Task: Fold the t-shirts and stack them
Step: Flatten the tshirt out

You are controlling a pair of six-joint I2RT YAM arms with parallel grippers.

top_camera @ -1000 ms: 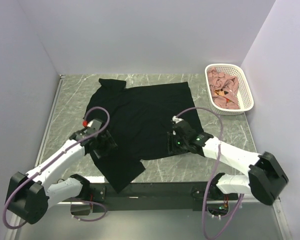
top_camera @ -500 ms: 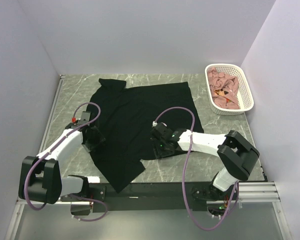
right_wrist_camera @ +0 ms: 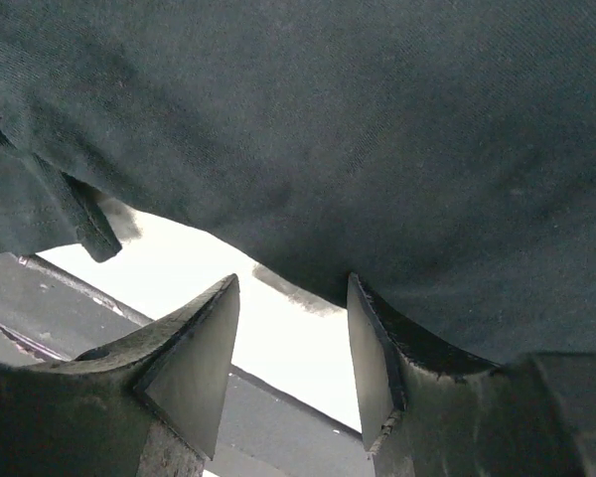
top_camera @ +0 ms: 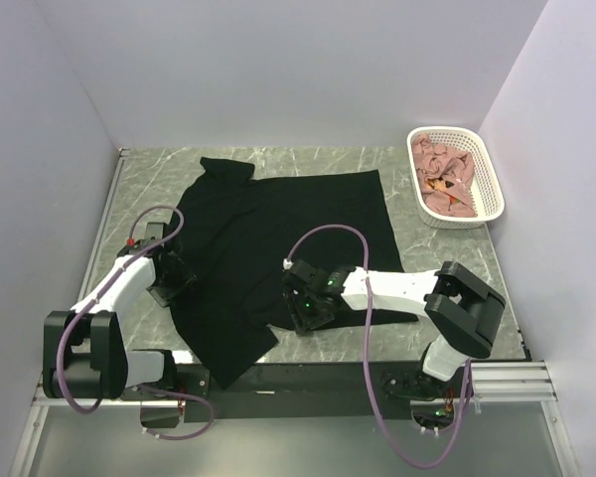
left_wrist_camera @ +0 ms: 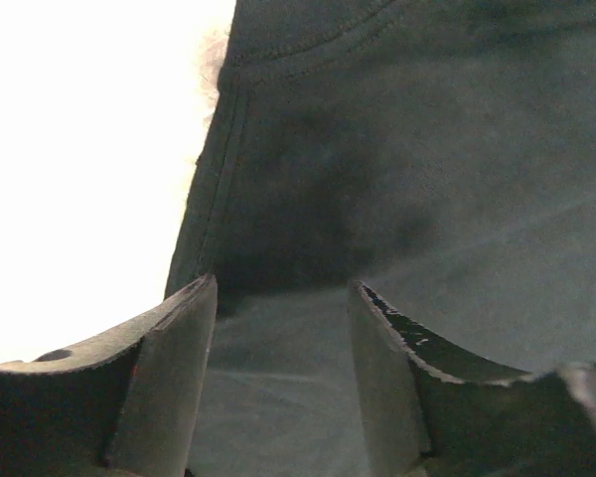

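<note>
The left end effector (left_wrist_camera: 283, 298) gapes at 8 o'clock on the black t-shirt (top_camera: 278, 229). The right end effector (right_wrist_camera: 293, 298) gapes at its 6 o'clock hem. A shallow pinch may slip, bunching cloth overhanging the desk (top_camera: 457, 258).

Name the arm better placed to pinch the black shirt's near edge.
Right. The open right gripper has the black t-shirt's near edge just ahead of its fingers; the left gripper, also open, sits over the shirt's left side.

No legible text, labels, brand marks, numbers or signs in the top view or in either wrist view.
</note>
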